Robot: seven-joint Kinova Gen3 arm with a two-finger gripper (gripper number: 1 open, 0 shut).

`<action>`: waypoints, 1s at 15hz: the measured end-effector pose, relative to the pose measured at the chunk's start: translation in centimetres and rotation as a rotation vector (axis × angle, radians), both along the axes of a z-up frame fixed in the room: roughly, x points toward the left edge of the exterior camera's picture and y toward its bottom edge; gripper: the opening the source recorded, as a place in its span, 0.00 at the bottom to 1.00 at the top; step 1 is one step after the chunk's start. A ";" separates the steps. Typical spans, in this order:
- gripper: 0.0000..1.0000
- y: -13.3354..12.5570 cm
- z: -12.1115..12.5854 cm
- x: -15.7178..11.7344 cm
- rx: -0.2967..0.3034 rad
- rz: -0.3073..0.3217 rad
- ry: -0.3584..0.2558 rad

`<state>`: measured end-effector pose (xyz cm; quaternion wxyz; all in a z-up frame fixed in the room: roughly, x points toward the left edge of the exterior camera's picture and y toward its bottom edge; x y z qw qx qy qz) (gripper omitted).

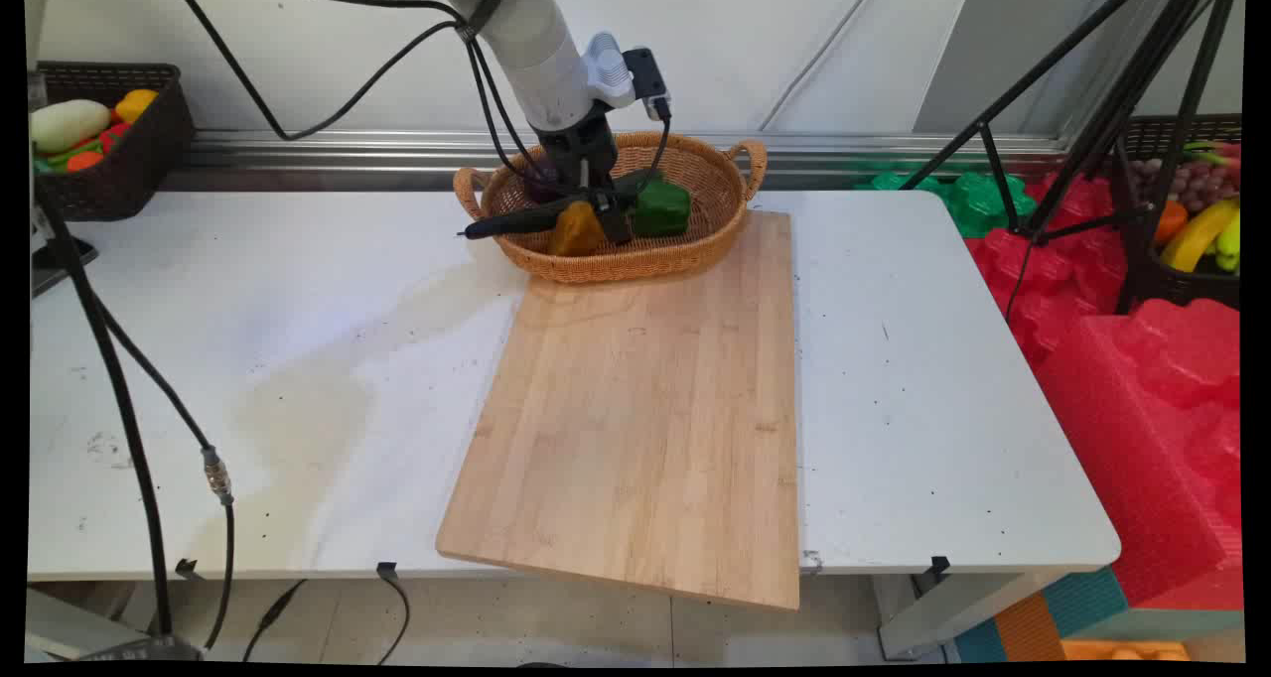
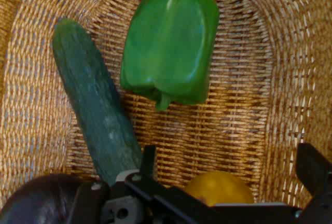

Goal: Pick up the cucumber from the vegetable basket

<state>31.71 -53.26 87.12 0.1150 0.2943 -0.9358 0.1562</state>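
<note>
Yellow fruit (image 2: 220, 187) sits between my gripper's (image 2: 228, 175) wide fingers inside the far basket (image 1: 695, 245); nothing lifted yet.

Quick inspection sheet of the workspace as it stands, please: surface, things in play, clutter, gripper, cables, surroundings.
Surface: white table, stained; wooden board overhanging its near edge.
Things: wicker basket holding green pepper, cucumber, yellow fruit, dark purple item.
Clutter: a dark flat object at the table's left edge.
Gripper: gripper open, down in the basket, above the yellow fruit.
Cables: black cables hang from the arm and cross the table's left side.
Surroundings: dark produce baskets left and right, tripod, red foam.
</note>
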 end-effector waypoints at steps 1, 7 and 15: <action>1.00 0.0 0.1 0.0 -0.001 -0.004 0.001; 1.00 0.5 2.4 -0.1 -0.037 -0.026 0.033; 1.00 3.9 7.3 2.8 -0.106 0.087 0.063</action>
